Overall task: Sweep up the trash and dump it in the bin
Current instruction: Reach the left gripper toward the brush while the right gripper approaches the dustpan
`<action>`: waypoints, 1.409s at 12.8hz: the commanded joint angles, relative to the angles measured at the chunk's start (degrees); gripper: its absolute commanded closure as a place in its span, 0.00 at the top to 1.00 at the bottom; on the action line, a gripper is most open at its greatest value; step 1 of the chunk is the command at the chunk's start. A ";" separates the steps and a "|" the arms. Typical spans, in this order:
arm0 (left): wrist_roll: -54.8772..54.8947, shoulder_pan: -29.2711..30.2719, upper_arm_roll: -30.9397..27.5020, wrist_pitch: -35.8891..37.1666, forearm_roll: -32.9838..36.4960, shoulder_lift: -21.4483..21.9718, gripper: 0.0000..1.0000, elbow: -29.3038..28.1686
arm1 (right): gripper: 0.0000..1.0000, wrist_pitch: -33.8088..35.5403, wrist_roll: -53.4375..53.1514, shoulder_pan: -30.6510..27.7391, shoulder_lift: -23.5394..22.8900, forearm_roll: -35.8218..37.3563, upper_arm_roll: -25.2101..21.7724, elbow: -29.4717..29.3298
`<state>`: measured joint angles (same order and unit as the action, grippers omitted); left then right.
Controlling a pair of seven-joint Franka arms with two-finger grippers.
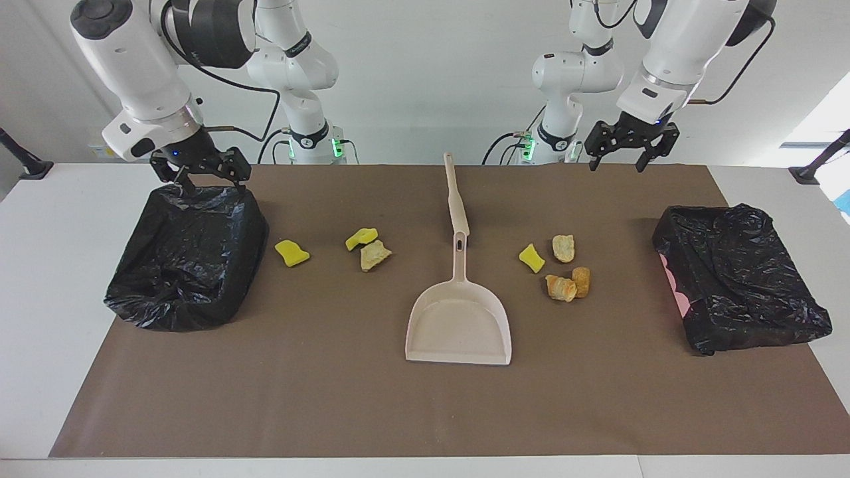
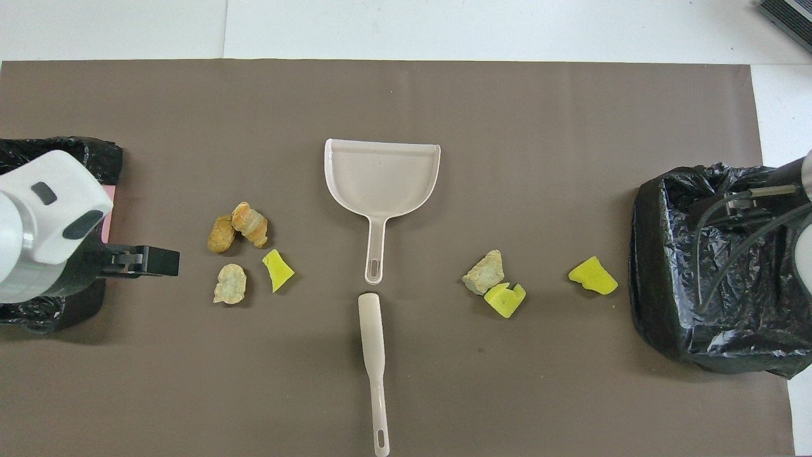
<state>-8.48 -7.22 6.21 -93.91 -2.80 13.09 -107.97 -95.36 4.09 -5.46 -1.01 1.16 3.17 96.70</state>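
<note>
Opening the job, we judge: nothing is swept yet, and both tools lie untouched. We take the dustpan (image 1: pixel 459 325) as our landmark; it lies flat at mid-table on the brown mat (image 1: pixel 332 398), its handle pointing toward the robots.

Step in hand: the approach. The next move calls for one gripper to come down on the brush handle and the other on the dustpan handle, clearing the lumps near each.

Grippers, two:
- Left gripper (image 1: pixel 624 143): jaws apart, holding nothing, up in the air over the mat's edge, toward the left arm's end from the dustpan.
- Right gripper (image 1: pixel 202 169): jaws apart, holding nothing, over the rim of a bin toward the right arm's end from the dustpan.

Tools, two:
- Dustpan, one.
- Brush (image 1: pixel 455 196), one: end to end with the dustpan handle, nearer the robots.

Trash, seven lumps, all on the mat and well apart from the dustpan:
- Four toward the left arm's end: one yellow sponge piece (image 1: pixel 531 258), one pale bread chunk (image 1: pixel 564 247), two orange-brown bread chunks (image 1: pixel 568 284) touching each other.
- Three toward the right arm's end: a yellow sponge piece (image 1: pixel 362 238) touching a tan chunk (image 1: pixel 375 255), and a lone yellow sponge piece (image 1: pixel 291 253) farther out.

Bins, two, each lined with a black bag:
- One (image 1: pixel 740 279) at the left arm's end.
- One (image 1: pixel 186 259) at the right arm's end.
</note>
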 commanded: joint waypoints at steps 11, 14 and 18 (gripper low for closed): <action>-14.18 -19.66 -0.67 -9.69 -5.19 7.65 1.00 -19.54 | 1.00 -7.29 3.91 -1.74 -3.30 -0.02 0.08 3.50; -21.02 -26.50 -0.76 -15.14 -5.19 6.87 1.00 -23.75 | 1.00 -7.82 2.25 -1.74 -3.30 -0.28 0.17 3.50; -29.99 -35.47 -0.76 -24.36 -5.19 2.76 1.00 -29.65 | 1.00 -6.15 -0.30 -1.39 -3.74 -5.02 0.61 2.35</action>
<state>-34.48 -38.16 6.52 -113.01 -7.32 17.89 -134.47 -102.02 5.61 -6.61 -5.02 -1.81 3.19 99.20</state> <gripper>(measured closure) 0.000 0.000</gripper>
